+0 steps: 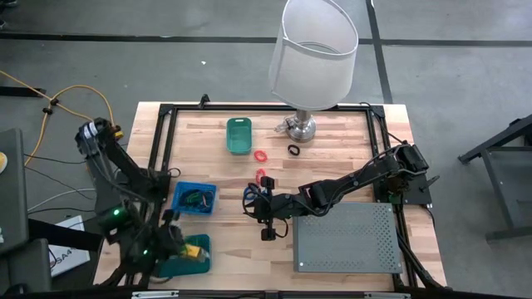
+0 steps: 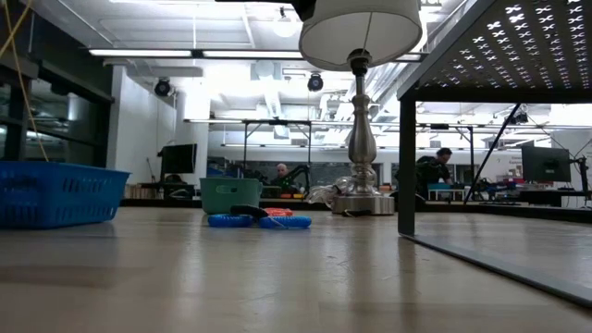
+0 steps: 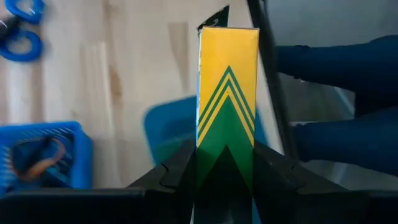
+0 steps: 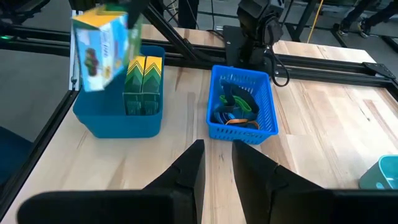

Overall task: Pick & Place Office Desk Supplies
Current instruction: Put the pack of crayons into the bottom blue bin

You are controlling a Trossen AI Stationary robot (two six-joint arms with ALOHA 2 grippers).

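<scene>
Lower left corner of the table in the high view: left gripper (image 3: 226,160) clamped on a small yellow-and-green cardboard box (image 3: 227,81), fingers pressed against both its sides. Seen from the right wrist view, held tilted in the air just above a deep blue plastic tub (image 4: 118,121), with two more yellow-and-green boxes (image 4: 144,84) standing upright inside. Just beside the tub, toward the middle of the table, a blue mesh basket (image 4: 268,118) holding a tangle of blue, black and tan loops (image 4: 235,109).

Near mid-table, right gripper (image 4: 217,149) well above bare wood, pointed toward basket and tub, fingers slightly parted with nothing between them. Close beside it in the high view, blue loops (image 1: 249,195) and a red ring (image 1: 264,177) lying loose on the planks.

Farther back, a second red ring (image 1: 261,155) and a black ring (image 1: 293,149), both flat on the wood between a green plastic bin (image 1: 238,135) and the chrome base of the white-shaded lamp (image 1: 314,50). Black ring near the lamp base, whether touching it unclear.

Lower right of the table in the high view: grey perforated raised shelf (image 1: 345,237), just beside the outstretched right arm.

Beyond the table in the low view, a person (image 2: 442,162) at a workbench deep in the room.
</scene>
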